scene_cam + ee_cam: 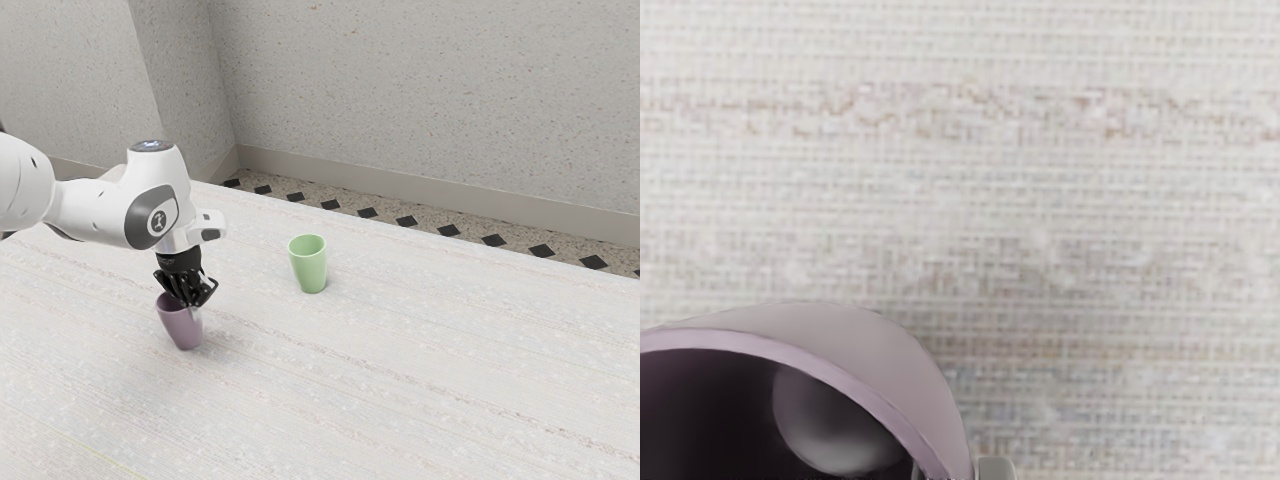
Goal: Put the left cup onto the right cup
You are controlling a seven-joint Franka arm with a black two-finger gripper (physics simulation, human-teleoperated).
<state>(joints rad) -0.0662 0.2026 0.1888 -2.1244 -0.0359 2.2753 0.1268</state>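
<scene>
— Jaws down at the rim of the purple cup; gripping or loose, cannot tell.
— Standing on the counter?
— Looks so, mouth up, toward the exterior view's left. Seen from the wrist view, rim just under the hand, dark inside.
— Green cup?
— Upright, mouth up too, well apart from the purple cup, nearer the counter's far edge.

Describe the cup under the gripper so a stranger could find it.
On the pale table, find the black gripper. The purple cup sits right under it. Its one neighbour, the green cup toward the exterior view's right, stands alone.
</scene>
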